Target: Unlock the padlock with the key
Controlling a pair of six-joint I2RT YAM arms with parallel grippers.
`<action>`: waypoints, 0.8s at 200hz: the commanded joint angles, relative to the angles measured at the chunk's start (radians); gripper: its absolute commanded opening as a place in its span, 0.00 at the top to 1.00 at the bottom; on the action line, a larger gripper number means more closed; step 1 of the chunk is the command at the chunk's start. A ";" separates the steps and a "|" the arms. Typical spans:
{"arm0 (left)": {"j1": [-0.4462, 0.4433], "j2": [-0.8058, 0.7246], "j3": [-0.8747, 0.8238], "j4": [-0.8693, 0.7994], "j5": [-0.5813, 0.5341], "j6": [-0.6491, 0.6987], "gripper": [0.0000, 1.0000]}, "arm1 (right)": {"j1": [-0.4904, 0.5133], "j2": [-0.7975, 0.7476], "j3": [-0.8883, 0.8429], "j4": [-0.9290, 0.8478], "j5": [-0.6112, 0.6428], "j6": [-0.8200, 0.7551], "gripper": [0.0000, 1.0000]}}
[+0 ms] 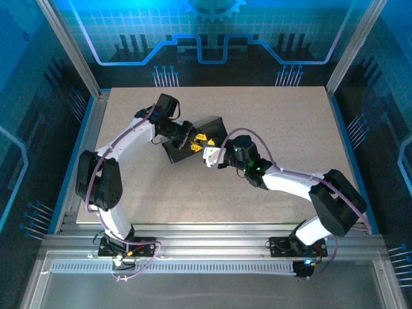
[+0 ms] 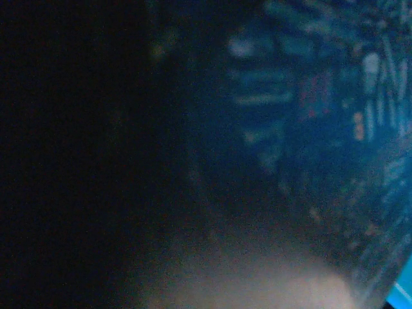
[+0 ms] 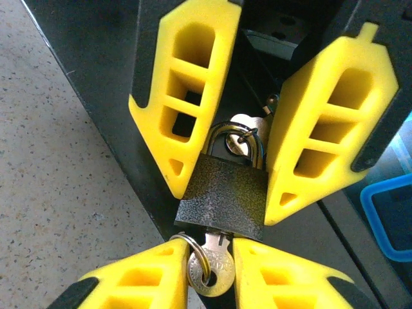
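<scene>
A dark textured padlock (image 3: 223, 196) hangs with its shackle up, clamped at both sides by the yellow fingers of my left gripper (image 3: 226, 193), which is shut on its body. A silver key (image 3: 211, 270) on a split ring sticks into the lock's underside. My right gripper (image 3: 211, 254) has its yellow fingers pressed on either side of the key's round head. A second small key (image 3: 243, 129) dangles from the shackle. In the top view the left gripper (image 1: 197, 141) and the right gripper (image 1: 208, 155) meet tip to tip over the middle of the table.
A black box (image 1: 211, 125) lies on the speckled table (image 1: 270, 109) right under and behind the two grippers. A blue-rimmed object (image 3: 389, 215) sits at the right edge of the right wrist view. Aluminium frame posts (image 1: 71, 48) stand at the table's corners.
</scene>
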State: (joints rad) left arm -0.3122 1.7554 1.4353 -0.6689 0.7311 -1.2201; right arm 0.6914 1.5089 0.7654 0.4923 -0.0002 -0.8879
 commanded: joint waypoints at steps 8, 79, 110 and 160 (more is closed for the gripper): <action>-0.001 -0.002 0.026 -0.009 0.077 0.003 1.00 | -0.015 0.005 0.041 -0.049 -0.018 0.010 0.78; 0.000 -0.002 0.039 -0.016 0.081 0.026 1.00 | -0.081 -0.001 0.146 -0.296 -0.215 0.248 0.83; -0.001 -0.010 0.034 -0.010 0.083 0.032 1.00 | -0.097 0.026 0.179 -0.377 -0.290 0.357 0.86; -0.001 -0.013 0.024 0.013 0.081 0.031 1.00 | -0.110 0.031 0.180 -0.357 -0.381 0.622 0.92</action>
State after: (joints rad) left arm -0.3115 1.7554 1.4361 -0.6724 0.7391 -1.2015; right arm 0.5915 1.5249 0.9253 0.1738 -0.2844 -0.4618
